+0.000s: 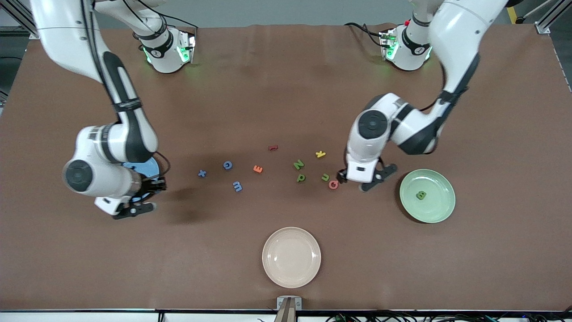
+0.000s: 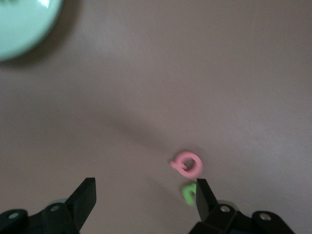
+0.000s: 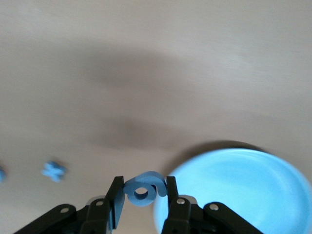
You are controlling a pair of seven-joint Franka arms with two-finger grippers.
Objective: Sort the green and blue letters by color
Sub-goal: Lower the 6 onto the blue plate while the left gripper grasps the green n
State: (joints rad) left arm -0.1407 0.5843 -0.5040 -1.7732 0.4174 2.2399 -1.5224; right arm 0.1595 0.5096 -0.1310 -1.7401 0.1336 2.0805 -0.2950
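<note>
My right gripper [image 3: 144, 195] is shut on the blue 9 [image 3: 145, 188], up beside the rim of the blue plate [image 3: 239, 190]; in the front view it [image 1: 142, 197] hangs over that plate's [image 1: 149, 166] edge. Blue + [image 1: 202, 173], G [image 1: 227, 165] and m [image 1: 237, 186] lie on the table. Green N [image 1: 298, 164], p [image 1: 301, 178] and u [image 1: 325, 177] lie mid-table. Green B [image 1: 421, 195] lies in the green plate [image 1: 440, 210]. My left gripper [image 1: 361, 180] is open and raised, with the green u [image 2: 188, 193] beside one fingertip [image 2: 204, 195].
A pink Q [image 1: 333, 184] lies touching distance from the green u, also in the left wrist view [image 2: 187, 164]. An orange E [image 1: 258, 169], a yellow K [image 1: 320, 154] and a dark red piece [image 1: 273, 147] lie among the letters. A cream plate [image 1: 291, 256] sits nearest the front camera.
</note>
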